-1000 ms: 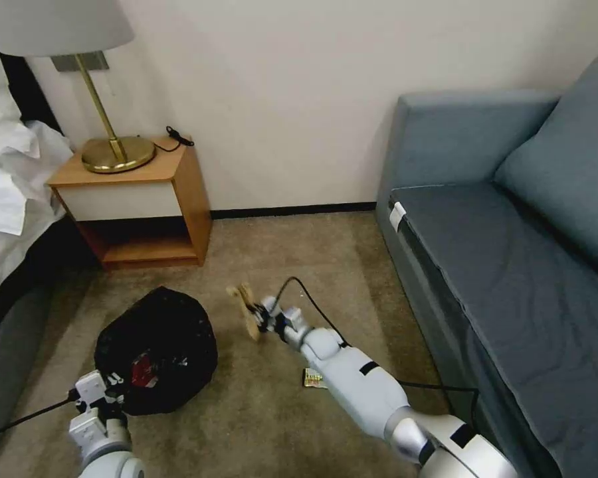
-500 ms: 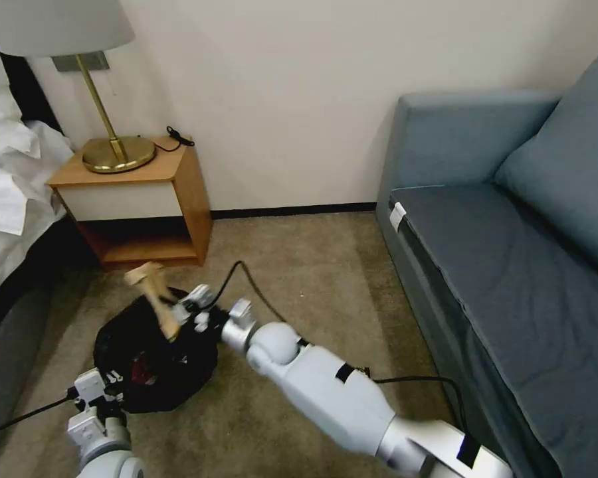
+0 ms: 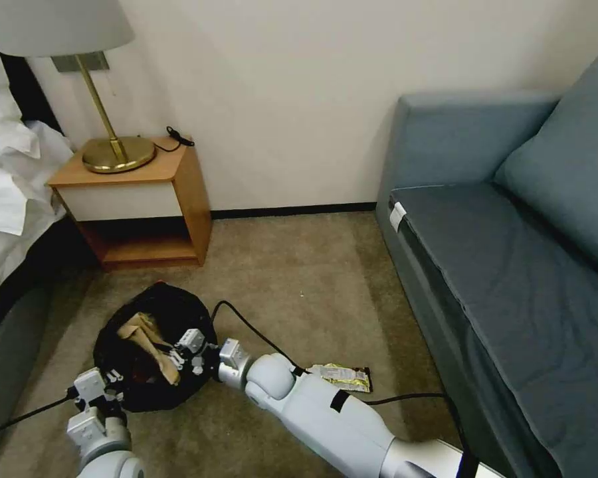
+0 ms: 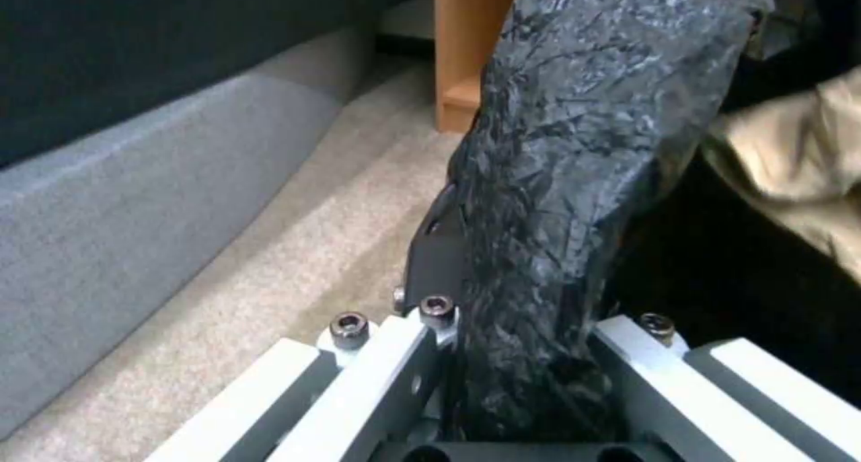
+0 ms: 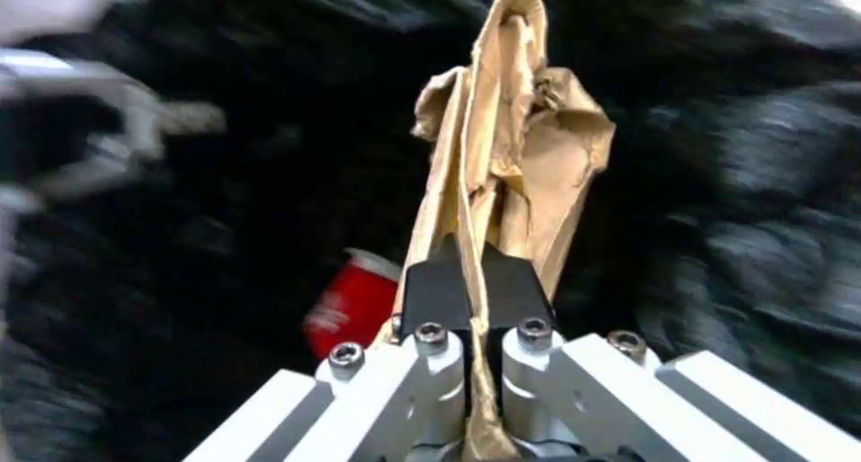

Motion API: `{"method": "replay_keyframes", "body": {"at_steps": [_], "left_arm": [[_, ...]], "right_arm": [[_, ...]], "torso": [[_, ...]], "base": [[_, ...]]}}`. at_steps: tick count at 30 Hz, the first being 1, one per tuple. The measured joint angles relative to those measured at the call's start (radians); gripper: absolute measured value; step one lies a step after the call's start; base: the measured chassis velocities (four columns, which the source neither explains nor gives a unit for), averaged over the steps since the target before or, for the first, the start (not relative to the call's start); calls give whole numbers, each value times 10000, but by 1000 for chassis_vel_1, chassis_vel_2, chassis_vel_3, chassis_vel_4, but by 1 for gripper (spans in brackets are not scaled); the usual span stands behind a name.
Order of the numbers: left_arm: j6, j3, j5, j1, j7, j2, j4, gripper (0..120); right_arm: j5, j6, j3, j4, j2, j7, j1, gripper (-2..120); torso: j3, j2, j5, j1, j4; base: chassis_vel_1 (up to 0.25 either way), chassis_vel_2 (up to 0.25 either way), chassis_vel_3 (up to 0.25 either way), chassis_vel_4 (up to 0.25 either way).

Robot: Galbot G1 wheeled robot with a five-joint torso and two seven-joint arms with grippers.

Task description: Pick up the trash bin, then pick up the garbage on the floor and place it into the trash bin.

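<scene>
Tan crumpled wrapper (image 3: 147, 338) sits inside the trash bin (image 3: 154, 352) at lower left, pinched between the right gripper (image 3: 183, 350) fingers. Left gripper (image 3: 106, 392) clamps the bin's black-bagged rim. A dark-and-gold snack wrapper (image 3: 342, 377) lies on the carpet (image 3: 299, 279), lower centre.

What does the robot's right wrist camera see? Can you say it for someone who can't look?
The right gripper is shut on a crumpled tan wrapper, holding it inside the trash bin lined with a black bag. A red-and-white can lies in the bin beneath it.
</scene>
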Motion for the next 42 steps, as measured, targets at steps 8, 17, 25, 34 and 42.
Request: {"method": "replay_keyframes", "body": {"at_steps": [8, 17, 25, 34, 42], "left_arm": [[-17, 22, 17, 3, 3, -35, 11, 2], [-67, 0, 18, 45, 7, -17, 8, 2], [-71, 6, 6, -9, 10, 46, 78, 2], [-156, 32, 2, -21, 10, 81, 236, 2], [-226, 79, 152, -14, 25, 35, 327, 2]], "right_arm": [[-461, 223, -35, -75, -19, 788, 3, 23], [-438, 286, 7, 30, -30, 849, -86, 55], [-588, 592, 389, 730, -350, 1034, -204, 82], [-948, 520, 657, 1560, -1954, 968, -575, 100], [-1899, -293, 1345, 2518, -4018, 565, -1751, 100]], "torso": [[0, 0, 0, 0, 0], [0, 0, 1, 0, 0], [0, 0, 1, 0, 1], [0, 0, 3, 0, 1], [-1, 0, 4, 0, -1]], "base": [[0, 0, 0, 0], [0, 0, 0, 0], [0, 0, 0, 0], [0, 0, 0, 0], [0, 0, 0, 0]]}}
